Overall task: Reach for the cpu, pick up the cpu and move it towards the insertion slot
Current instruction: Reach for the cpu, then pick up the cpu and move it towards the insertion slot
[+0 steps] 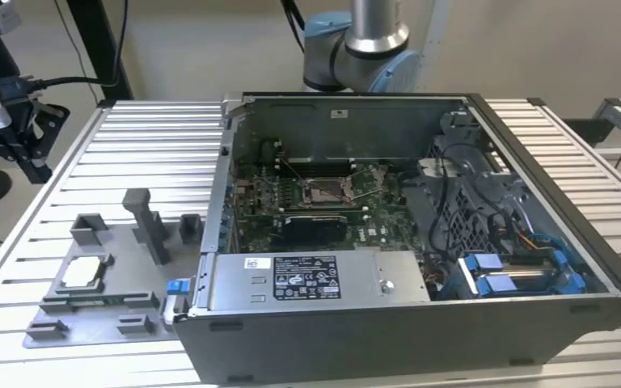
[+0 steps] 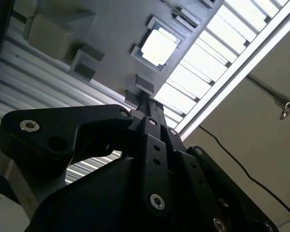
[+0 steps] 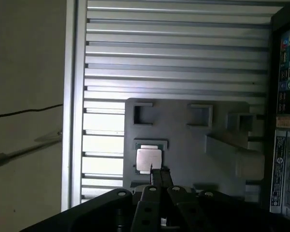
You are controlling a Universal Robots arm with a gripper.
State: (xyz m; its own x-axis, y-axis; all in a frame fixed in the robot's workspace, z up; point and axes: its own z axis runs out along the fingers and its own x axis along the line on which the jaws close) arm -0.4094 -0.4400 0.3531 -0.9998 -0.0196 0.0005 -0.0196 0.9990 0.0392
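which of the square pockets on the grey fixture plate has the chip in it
The pocket closest to the gripper: the silvery cpu lies in it. The two square frames farther off show bare grey plate inside.

You're looking at an open computer case sitting on the slatted metal surface, with a grey fixture plate lying just beside it on the exterior view's left.

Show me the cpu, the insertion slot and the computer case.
cpu (image 3: 148, 159), first wrist view, middle of its silvery face.
insertion slot (image 1: 327, 191), exterior view, its dark centre.
computer case (image 1: 397, 339), exterior view, the near outer wall.
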